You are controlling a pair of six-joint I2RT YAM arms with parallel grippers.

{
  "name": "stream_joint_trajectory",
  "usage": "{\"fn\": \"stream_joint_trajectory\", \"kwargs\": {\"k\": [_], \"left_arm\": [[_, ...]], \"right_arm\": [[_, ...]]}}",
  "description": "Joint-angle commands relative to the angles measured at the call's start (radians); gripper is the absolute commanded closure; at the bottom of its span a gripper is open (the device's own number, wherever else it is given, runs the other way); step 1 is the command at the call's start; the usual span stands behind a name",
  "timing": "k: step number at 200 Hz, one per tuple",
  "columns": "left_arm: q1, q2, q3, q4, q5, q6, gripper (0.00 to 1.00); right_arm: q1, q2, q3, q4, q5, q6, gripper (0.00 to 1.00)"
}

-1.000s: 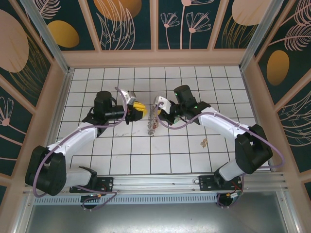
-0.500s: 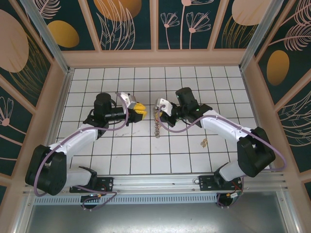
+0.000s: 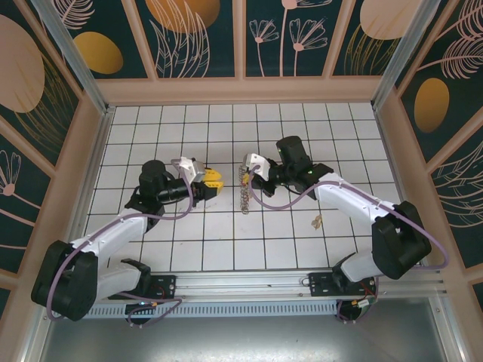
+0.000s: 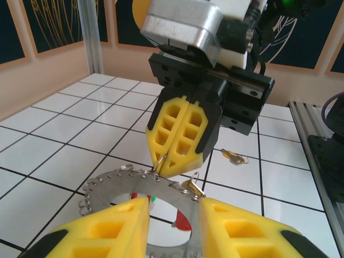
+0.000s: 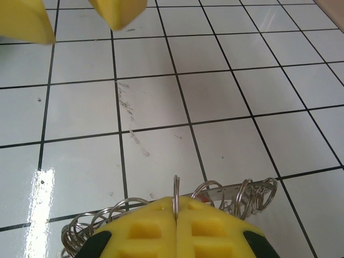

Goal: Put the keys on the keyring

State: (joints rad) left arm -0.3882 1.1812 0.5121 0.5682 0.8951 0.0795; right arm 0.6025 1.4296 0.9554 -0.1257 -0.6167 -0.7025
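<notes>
Silvery metal, the keyring (image 3: 244,192) is clamped at its rim between the closed fingers of the right gripper (image 3: 244,173) and hung above the tiles (image 3: 226,234). Just left of the keyring, the left gripper (image 3: 213,181) is seen with fingers apart, empty. One key (image 3: 318,220) is seen lying well right of the keyring.

worktop (image 3: 226,234): glossy white tiles, dark grid lines, a few grey scuff marks. keyring (image 4: 107,180): silvery-grey metal all round. red key head (image 4: 185,221) with a green speck (image 4: 153,198) near it, both seen through the hoop. loose key (image 4: 234,157) on the tiles: brass-yellow. fingers (image 4: 177,161) on both arms: bright yellow pads, black backing. left arm (image 3: 113,230) and right arm (image 3: 355,196): white shells, black joints, purple cables. walls (image 3: 204,38): dark teal panels, peach and orange leaf-and-flower print, peach frames.
</notes>
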Motion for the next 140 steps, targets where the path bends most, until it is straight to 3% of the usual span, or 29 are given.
{"fn": "stream_joint_trajectory", "kwargs": {"k": [1, 67, 140], "left_arm": [[-0.001, 0.036, 0.011, 0.049, 0.067, 0.018, 0.68], [-0.003, 0.175, 0.135, -0.080, 0.163, 0.149, 0.66], [-0.027, 0.251, 0.203, -0.189, 0.136, 0.266, 0.67]], "right_arm": [[-0.004, 0.015, 0.033, 0.042, -0.073, -0.039, 1.00], [0.005, 0.062, 0.078, 0.007, -0.099, -0.058, 1.00], [0.013, 0.085, 0.096, -0.017, -0.131, -0.101, 1.00]]}}
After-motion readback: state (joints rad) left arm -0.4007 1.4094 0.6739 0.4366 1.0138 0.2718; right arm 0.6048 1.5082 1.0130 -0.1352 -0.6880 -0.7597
